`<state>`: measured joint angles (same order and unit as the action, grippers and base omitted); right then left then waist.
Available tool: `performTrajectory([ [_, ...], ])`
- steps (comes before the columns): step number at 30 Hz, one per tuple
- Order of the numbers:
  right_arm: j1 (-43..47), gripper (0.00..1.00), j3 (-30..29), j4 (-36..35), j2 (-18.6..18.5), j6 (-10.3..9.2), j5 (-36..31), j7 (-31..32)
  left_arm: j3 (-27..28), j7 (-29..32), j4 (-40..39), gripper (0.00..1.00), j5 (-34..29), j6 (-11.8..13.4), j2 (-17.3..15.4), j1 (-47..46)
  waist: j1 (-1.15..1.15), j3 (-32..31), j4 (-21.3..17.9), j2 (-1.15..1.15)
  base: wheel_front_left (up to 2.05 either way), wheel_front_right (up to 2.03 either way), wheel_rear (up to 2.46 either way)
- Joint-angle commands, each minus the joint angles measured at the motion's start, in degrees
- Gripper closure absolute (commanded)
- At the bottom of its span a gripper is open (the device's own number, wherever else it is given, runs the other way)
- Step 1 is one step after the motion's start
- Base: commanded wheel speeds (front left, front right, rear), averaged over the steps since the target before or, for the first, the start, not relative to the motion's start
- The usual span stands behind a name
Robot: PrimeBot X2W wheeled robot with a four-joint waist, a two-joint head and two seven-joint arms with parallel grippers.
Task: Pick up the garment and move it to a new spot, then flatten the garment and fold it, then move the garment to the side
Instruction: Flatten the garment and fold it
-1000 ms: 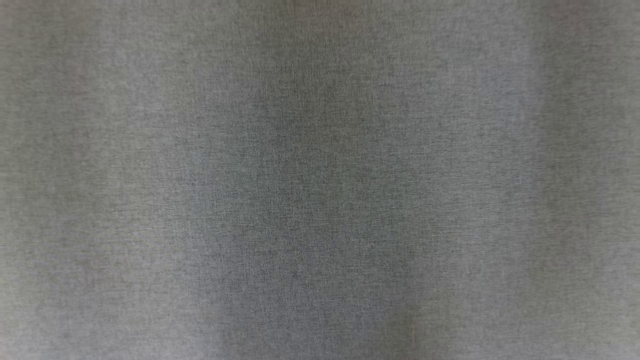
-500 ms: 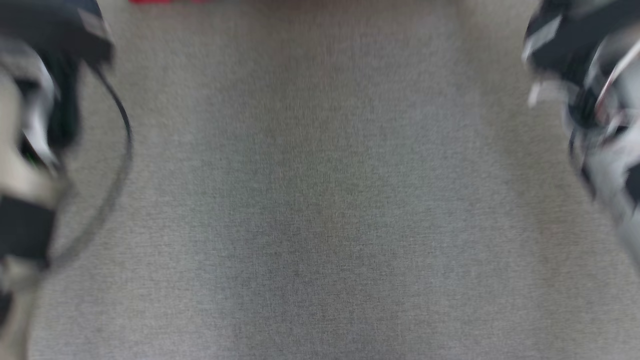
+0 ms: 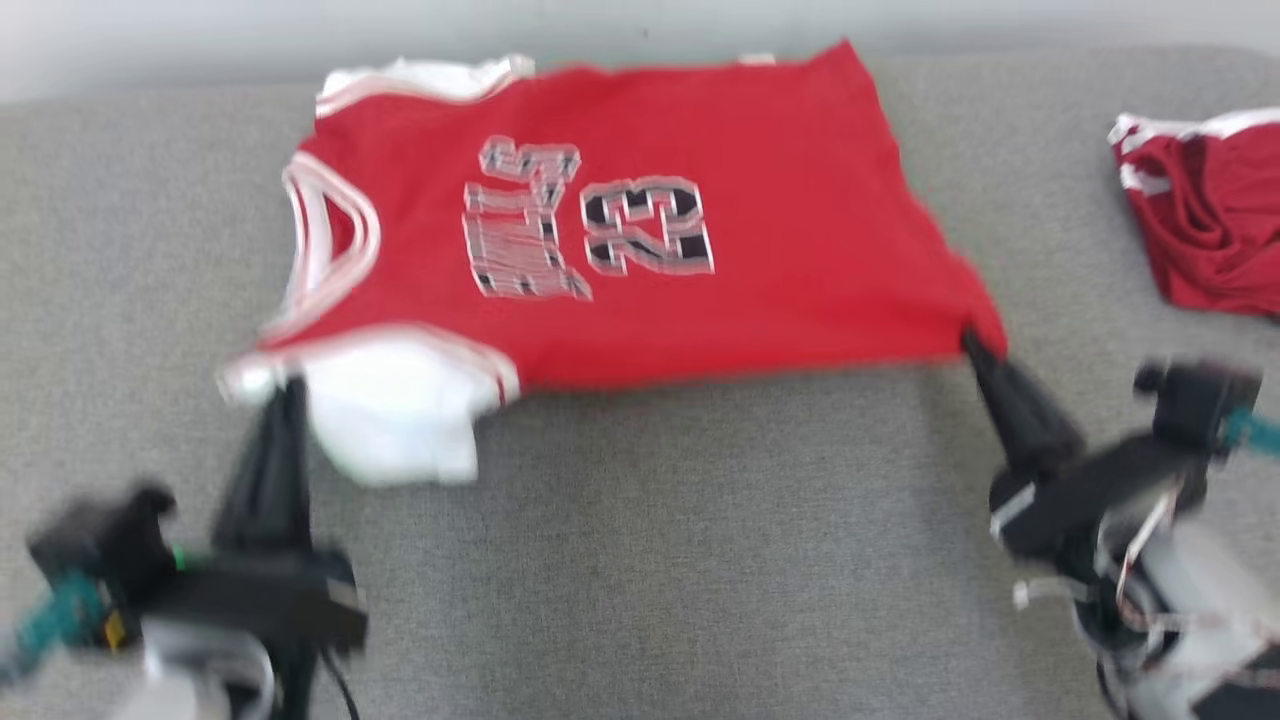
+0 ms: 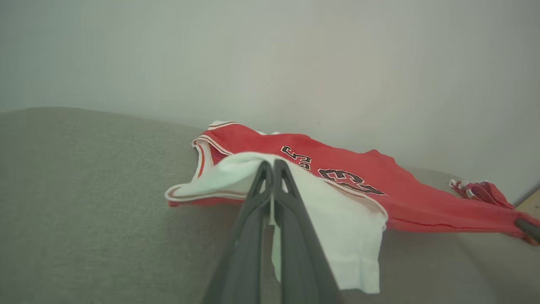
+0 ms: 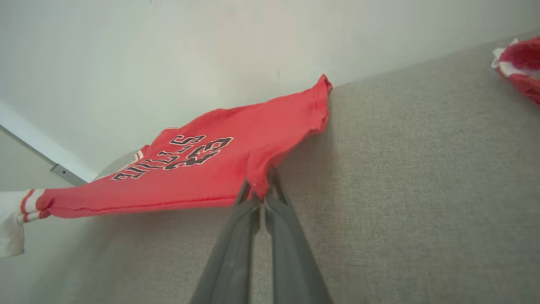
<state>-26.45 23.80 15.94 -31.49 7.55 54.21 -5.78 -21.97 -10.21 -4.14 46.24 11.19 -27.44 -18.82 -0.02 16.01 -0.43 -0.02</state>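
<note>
1. Position: the garment [image 3: 700, 300], a red jersey numbered 23, lies spread print-up on the grey cushion [image 3: 700, 580]. Its far edge is close to the wall [image 3: 200, 30]. In the wrist views the near edge looks raised off the fabric, with shadow beneath.
2. The left gripper [image 3: 285, 385] has its fingers pressed together on the near-left corner, pinching pale trim just beside a white flap [image 3: 390, 420] that hangs folded over.
3. The right gripper [image 3: 972, 345] is likewise clamped tight on the near-right hem corner. The cloth puckers to a point there.
4. A second red garment [image 3: 1210, 220] lies crumpled well apart at the right and is not involved.
5. Judged step: flattening, with the relocation looking done and no fold begun.
6. How to do it well:
   - Draw the two corners apart enough to take the sag out of the near edge, then lower both together so the hem lands straight.
   - Pull gently, since the far edge is unanchored and may drag.
7. Risk: the white flap will likely land doubled under or over the shoulder, and it needs smoothing out before any fold.
8. Release only once the cloth rests fully on the cushion.
</note>
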Motion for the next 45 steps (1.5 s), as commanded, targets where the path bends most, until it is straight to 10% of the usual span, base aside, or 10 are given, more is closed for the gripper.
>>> performTrajectory([
  [1,3.11,1.0,-0.96,-0.46,0.98,-0.17,-0.33,0.2,-0.24,-0.57,-0.74,1.0,0.86,0.53,0.06,3.7,0.02,-2.38,-0.55,0.02,0.0,0.0,0.0],
  [21,36.51,1.0,-18.94,-5.95,10.3,-0.17,-6.66,6.71,-2.93,-4.5,5.02,1.0,5.79,-0.23,7.4,29.73,0.02,-11.03,1.11,0.02,0.0,0.0,0.0],
  [45,21.07,1.0,-24.36,-7.34,17.45,-0.17,-11.7,18.83,-4.78,3.58,12.6,1.0,1.21,-4.75,4.75,5.77,0.02,-7.65,0.25,0.02,0.0,0.0,0.0],
])
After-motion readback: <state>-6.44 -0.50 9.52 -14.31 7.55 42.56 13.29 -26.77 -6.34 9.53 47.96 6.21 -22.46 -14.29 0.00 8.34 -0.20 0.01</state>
